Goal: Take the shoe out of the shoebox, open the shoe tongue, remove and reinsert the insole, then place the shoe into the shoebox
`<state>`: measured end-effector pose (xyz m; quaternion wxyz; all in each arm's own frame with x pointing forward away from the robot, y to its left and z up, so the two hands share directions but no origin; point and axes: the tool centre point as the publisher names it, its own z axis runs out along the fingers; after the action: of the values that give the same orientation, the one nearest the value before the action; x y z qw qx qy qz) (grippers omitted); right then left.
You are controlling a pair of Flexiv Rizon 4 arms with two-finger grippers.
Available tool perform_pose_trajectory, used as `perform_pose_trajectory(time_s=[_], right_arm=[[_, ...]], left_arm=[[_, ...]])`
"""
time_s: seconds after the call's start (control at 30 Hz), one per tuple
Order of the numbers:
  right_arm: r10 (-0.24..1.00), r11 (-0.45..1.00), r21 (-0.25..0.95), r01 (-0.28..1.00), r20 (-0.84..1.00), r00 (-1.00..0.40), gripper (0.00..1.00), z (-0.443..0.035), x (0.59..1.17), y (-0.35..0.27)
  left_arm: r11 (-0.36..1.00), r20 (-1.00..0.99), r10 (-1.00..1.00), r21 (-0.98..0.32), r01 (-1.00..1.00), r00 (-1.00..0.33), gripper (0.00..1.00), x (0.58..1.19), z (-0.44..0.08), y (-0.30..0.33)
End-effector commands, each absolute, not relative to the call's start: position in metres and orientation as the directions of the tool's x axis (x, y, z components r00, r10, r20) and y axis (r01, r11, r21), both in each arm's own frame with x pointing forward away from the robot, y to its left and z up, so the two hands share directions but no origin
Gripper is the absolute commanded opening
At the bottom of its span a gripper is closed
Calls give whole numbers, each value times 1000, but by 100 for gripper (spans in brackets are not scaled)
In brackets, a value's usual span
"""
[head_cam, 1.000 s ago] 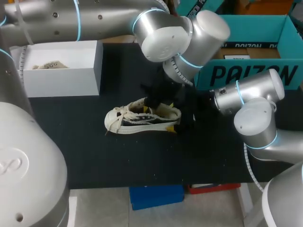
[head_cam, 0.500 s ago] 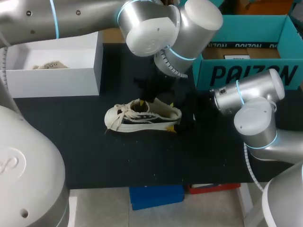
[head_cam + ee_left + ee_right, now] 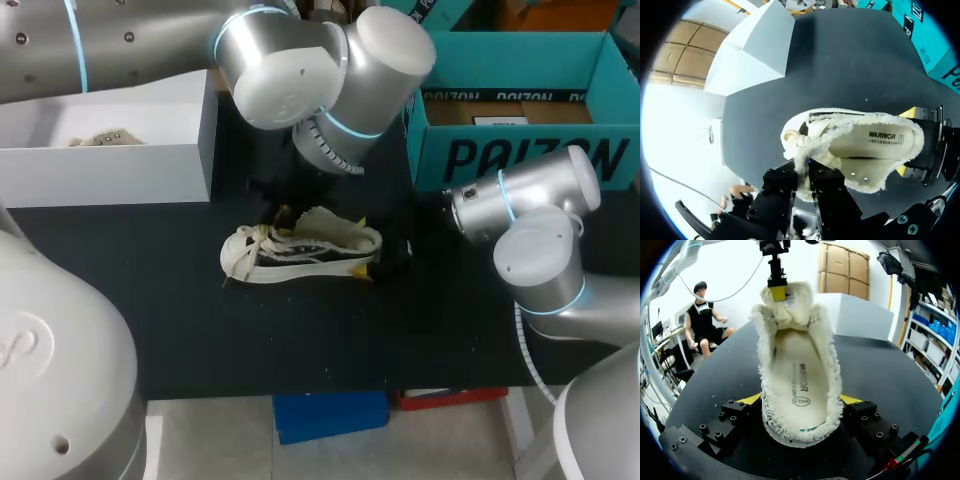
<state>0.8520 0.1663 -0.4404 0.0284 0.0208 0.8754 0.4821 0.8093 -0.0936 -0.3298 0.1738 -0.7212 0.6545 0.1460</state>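
On the black table (image 3: pixel 300 340), a shoe (image 3: pixel 300 250) near the white shoebox (image 3: pixel 130 175).

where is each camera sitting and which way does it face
Head view: fixed above and behind, looking down on the table; left arm and right arm meet at the shoe.
Left wrist view: on the left wrist, looking down into the shoe; left gripper pinches the tongue.
Right wrist view: on the right wrist, looking level from the heel; right gripper clamps the shoe.
Shared: both wrist views show the insole.
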Motion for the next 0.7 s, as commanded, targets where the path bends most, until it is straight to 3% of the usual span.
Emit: perform_pose_trajectory(time_s=[0.03,0.7], right_arm=[[66,536,844,11,-29,-997,0,-444,854,168],[66,536,844,11,-29,-997,0,-444,854,168]], left_arm=[[-104,-413,-903,-70,-992,123,100,808,-324,-79],[-225,-398,-885,-91,-970,242,100,803,-326,-37]])
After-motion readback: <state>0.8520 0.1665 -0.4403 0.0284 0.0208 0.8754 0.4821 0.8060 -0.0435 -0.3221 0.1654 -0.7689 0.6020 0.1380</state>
